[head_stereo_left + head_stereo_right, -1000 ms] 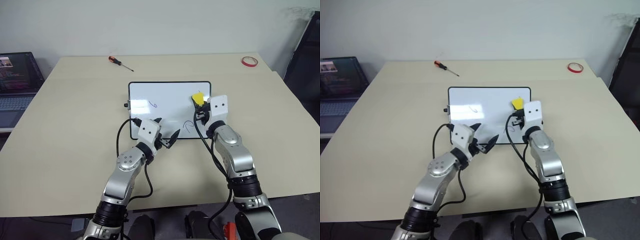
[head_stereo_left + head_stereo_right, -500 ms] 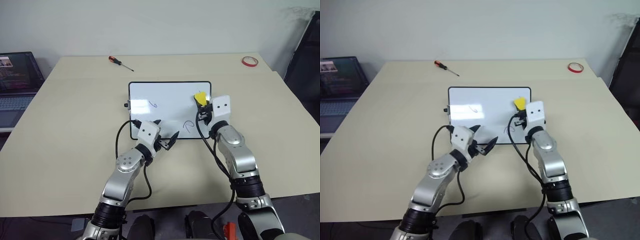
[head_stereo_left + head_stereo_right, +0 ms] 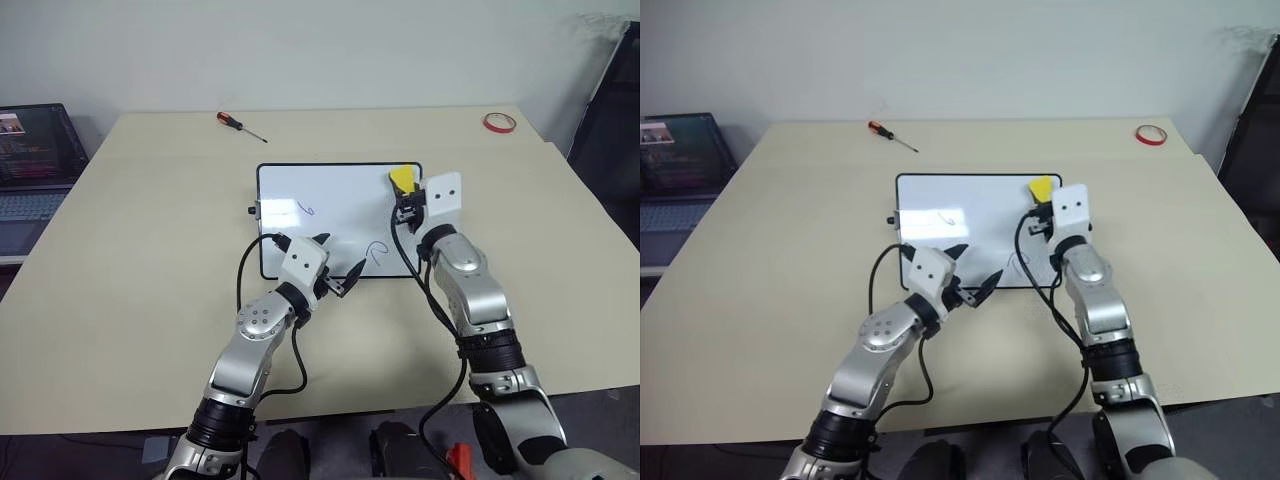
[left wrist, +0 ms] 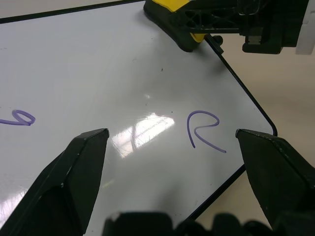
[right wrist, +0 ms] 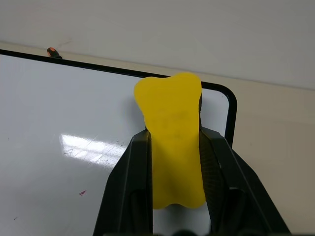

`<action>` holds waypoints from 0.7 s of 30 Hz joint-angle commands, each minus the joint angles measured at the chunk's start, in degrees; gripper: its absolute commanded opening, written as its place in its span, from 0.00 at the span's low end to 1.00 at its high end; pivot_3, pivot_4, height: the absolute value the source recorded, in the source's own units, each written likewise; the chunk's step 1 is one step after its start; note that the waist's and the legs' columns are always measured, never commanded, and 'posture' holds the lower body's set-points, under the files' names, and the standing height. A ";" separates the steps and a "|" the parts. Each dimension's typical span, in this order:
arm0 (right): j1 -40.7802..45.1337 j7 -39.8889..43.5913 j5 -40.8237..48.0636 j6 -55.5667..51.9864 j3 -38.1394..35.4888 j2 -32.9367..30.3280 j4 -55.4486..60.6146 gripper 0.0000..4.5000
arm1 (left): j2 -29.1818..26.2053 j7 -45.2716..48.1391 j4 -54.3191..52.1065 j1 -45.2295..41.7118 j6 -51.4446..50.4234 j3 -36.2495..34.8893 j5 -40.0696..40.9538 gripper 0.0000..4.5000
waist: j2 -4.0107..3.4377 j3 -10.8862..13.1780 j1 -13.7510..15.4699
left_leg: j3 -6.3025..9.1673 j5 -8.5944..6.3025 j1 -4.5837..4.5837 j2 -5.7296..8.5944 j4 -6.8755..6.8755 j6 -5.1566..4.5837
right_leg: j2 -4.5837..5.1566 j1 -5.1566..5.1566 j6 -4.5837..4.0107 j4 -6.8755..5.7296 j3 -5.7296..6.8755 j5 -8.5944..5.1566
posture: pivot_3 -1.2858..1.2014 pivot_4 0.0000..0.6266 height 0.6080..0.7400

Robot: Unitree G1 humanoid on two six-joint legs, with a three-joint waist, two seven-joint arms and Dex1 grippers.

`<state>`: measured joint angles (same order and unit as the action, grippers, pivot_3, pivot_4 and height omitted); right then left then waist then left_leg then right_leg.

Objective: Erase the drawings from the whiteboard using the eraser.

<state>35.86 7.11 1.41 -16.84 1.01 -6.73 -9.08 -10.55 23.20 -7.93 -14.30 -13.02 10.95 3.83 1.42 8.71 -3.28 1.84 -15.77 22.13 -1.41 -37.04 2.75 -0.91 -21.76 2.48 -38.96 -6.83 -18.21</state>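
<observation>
- Eraser (image 5: 172,142): a yellow block clamped between the 2 black fingers (image 5: 132,172) of the right gripper (image 3: 404,203), sticking out past the fingertips, over the far right corner of the whiteboard (image 3: 330,200). Whether its dark underside touches the board cannot be told.
- Left gripper (image 3: 336,262): its 2 fingers stand wide apart with nothing between them, at the near edge of the whiteboard, roughly the middle of that edge.
- Drawings: 2 thin purple squiggles can be made out. 1 hooked mark (image 4: 204,129) lies just ahead of the left gripper, nearer its right finger and close to the board's near right corner, on the near side of the held eraser. A smaller curl (image 4: 18,118) sits off toward the left gripper's other side, near the board's left edge.
- Whiteboard: lies flat on the beige table (image 3: 130,260), directly ahead of both grippers.
- Screwdriver (image 3: 238,124): well beyond the board, toward the table's far edge.
- Red tape roll (image 3: 498,122): far ahead and to the right of the right gripper, at the table's far right corner.
- Laptop (image 3: 35,160): well off to the left of the left gripper, beside the table.
</observation>
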 commanded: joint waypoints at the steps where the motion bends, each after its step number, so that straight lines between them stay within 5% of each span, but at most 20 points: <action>1: 2.14 0.38 1.04 -3.41 -1.48 -0.55 -0.29 0.21 | 0.40 0.10 -0.86 -1.06 1.31 0.29 -0.21 1.00 | 0.00 0.00 -0.01 | 0.00 0.00 -0.01 0.00 -0.01 0.00 | 0.00 0.00 0.00 -0.02 0.00 0.00 | 0.52 0.24 1.00; 14: -3.44 1.72 4.75 -29.91 -3.13 -3.55 16.54 0.21 | 0.92 -0.48 -1.85 0.53 1.34 0.45 -0.62 1.00 | 0.01 -0.01 0.14 | 0.06 0.00 -0.03 0.00 -0.03 0.00 | 0.00 0.07 0.00 -0.01 0.03 0.00 | 0.52 0.24 1.00; 21: -4.01 1.10 6.10 -34.14 -3.85 -3.15 20.73 0.21 | 1.42 -0.31 -0.81 -0.22 1.74 0.45 -0.72 1.00 | 0.01 -0.01 0.13 | 0.07 0.00 -0.03 0.01 -0.03 0.00 | 0.00 0.07 0.00 0.01 0.04 0.00 | 0.52 0.24 1.00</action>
<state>32.36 8.57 6.90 -50.22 -1.65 -10.10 10.50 -9.46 23.09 -7.89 -13.70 -12.86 11.00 3.38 1.43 8.70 -3.15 1.91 -15.77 22.11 -1.39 -37.07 2.75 -0.91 -21.69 2.48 -38.95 -6.79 -18.21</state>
